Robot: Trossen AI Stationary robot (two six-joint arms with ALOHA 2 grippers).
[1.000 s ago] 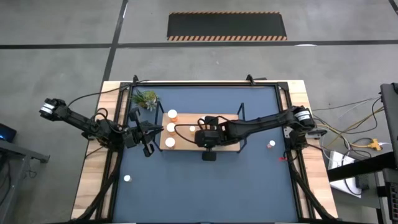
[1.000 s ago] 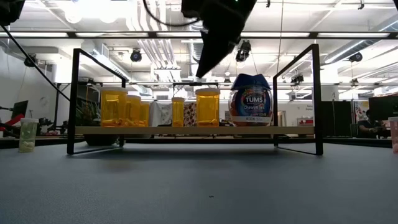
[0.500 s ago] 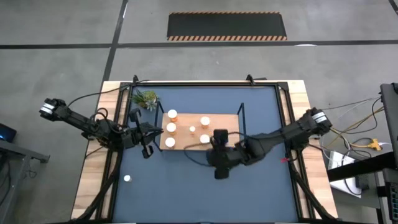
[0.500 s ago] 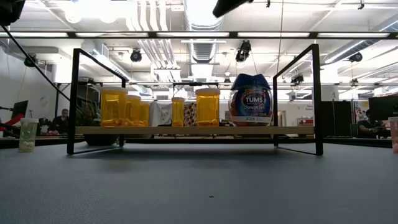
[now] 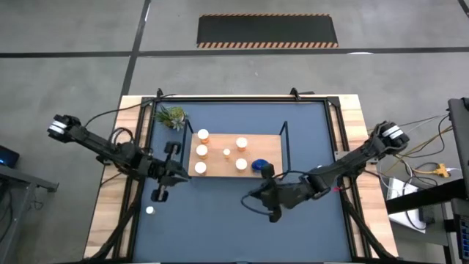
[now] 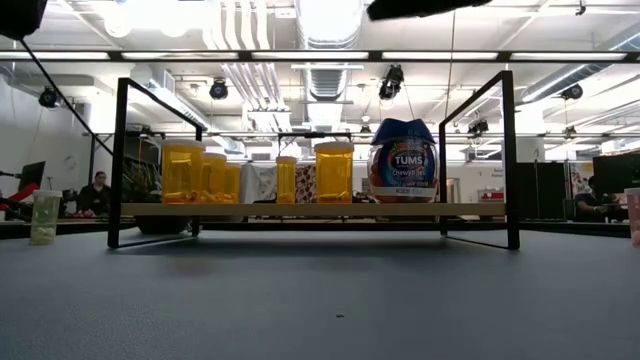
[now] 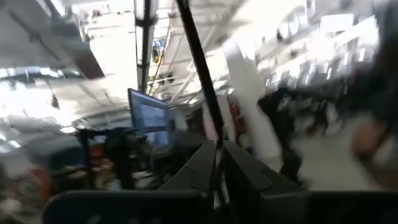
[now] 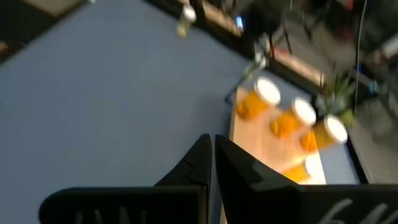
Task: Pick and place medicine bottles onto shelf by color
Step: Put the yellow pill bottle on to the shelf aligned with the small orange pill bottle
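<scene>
On the dark-blue surface (image 5: 220, 220), we see the shelf (image 5: 270, 163) standing toward the far middle, its light-wood board already carrying a row of orange bottles (image 6: 334, 171) on its left part and the blue bottle (image 5: 260, 166) at its right end. Three small white bottles are not yet shelved: two are near the left edge, and another (image 5: 320, 170) sits on the right side, mostly behind the right arm.

The right gripper (image 5: 274, 213) hangs just near of the shelf, jaws closed together and empty, as its wrist view shows. The left gripper (image 5: 159, 195) sits left of the shelf, near the two loose white bottles there, jaws likewise pressed together with nothing between them.

We judge the blue bottle placed and the white ones next: the left jaws must open, descend over one of those white bottles and close on it.
</scene>
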